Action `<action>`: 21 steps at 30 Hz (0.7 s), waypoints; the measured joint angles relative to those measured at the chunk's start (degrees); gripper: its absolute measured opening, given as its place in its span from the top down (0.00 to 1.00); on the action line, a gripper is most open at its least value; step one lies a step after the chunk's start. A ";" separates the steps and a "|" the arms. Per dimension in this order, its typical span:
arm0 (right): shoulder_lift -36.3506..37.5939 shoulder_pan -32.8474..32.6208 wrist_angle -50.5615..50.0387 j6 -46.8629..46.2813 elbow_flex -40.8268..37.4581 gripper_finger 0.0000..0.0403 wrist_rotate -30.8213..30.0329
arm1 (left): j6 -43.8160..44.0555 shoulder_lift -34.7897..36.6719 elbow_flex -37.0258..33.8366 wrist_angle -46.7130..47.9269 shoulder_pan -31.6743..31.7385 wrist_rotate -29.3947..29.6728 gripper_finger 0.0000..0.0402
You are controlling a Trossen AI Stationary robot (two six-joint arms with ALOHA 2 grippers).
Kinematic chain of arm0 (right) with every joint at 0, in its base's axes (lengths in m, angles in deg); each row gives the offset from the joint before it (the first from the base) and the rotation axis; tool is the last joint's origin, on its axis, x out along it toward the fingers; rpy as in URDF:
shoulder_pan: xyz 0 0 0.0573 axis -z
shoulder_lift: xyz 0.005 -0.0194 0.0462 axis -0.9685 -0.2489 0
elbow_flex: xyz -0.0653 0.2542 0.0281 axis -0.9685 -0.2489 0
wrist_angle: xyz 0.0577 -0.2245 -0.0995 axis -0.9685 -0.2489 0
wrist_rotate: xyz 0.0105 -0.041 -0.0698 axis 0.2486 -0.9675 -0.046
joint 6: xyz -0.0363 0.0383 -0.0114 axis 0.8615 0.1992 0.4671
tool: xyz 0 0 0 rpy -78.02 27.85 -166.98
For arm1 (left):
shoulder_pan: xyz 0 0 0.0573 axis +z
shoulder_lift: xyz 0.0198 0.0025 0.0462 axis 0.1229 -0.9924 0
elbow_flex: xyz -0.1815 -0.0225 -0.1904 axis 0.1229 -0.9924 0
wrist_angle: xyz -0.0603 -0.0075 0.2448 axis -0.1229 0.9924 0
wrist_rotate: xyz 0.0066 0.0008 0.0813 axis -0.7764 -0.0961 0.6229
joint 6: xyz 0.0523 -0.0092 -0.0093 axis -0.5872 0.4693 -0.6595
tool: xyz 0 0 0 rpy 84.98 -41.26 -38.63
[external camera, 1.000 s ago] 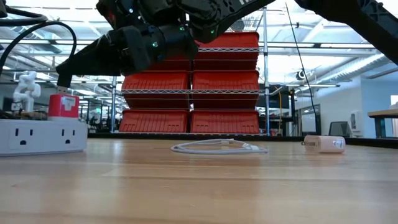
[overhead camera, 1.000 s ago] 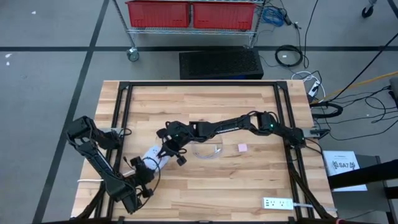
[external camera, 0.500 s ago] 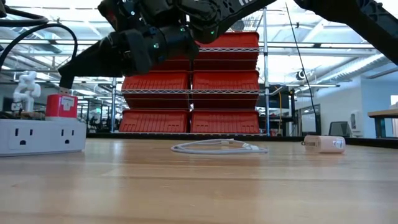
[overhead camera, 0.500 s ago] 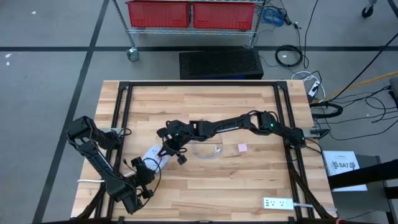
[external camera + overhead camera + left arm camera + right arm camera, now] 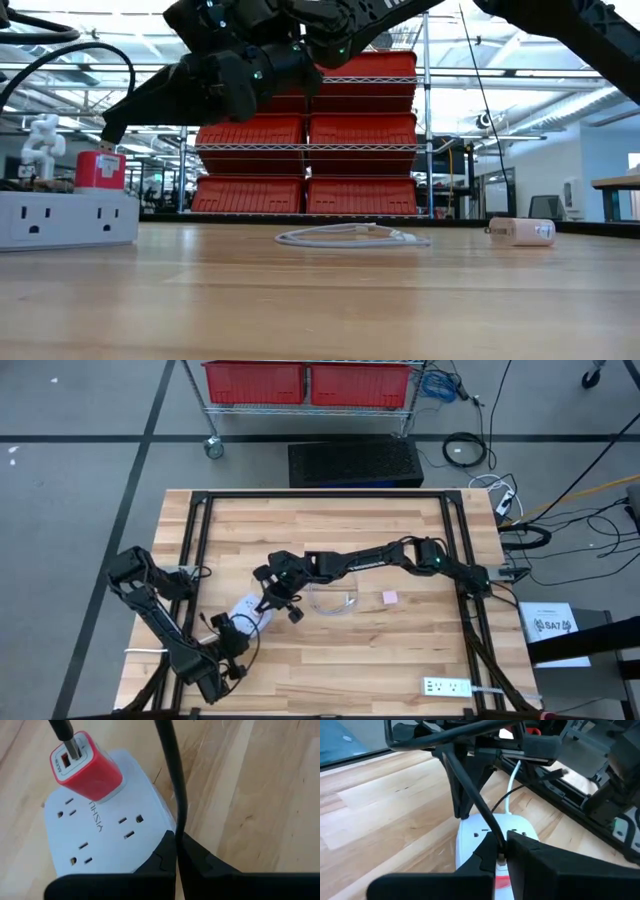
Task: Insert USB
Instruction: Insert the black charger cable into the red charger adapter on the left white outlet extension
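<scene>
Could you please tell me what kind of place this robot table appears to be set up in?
Probably a robotics lab or workshop: wire shelving with red storage bins, loose cables across the grey floor, and a wooden workbench.

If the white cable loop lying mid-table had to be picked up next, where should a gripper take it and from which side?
Judging from the high view, the white cable lies flat in a loose loop on the wooden table, right of the power strip. Best come straight down from above and pinch one strand on the loop's right side, across the strand; that side is clear of the right gripper.
</scene>
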State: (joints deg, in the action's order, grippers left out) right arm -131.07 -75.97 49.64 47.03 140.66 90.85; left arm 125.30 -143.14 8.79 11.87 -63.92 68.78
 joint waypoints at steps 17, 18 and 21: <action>-0.57 -3.86 -9.75 -10.64 -0.54 1.00 -0.30 | -0.01 7.58 2.47 0.36 -0.06 0.83 0.93; -0.84 -4.13 -11.25 -10.92 -0.68 1.00 -0.86 | 0.21 8.15 2.47 0.93 -0.22 1.29 0.93; -0.78 -5.00 -12.38 -11.26 -0.61 1.00 -2.57 | 0.33 9.68 2.47 1.98 -0.33 1.81 0.93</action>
State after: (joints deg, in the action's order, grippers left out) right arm -131.85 -80.97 37.26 35.77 140.06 88.28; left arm 125.63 -133.46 11.26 13.85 -64.25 70.58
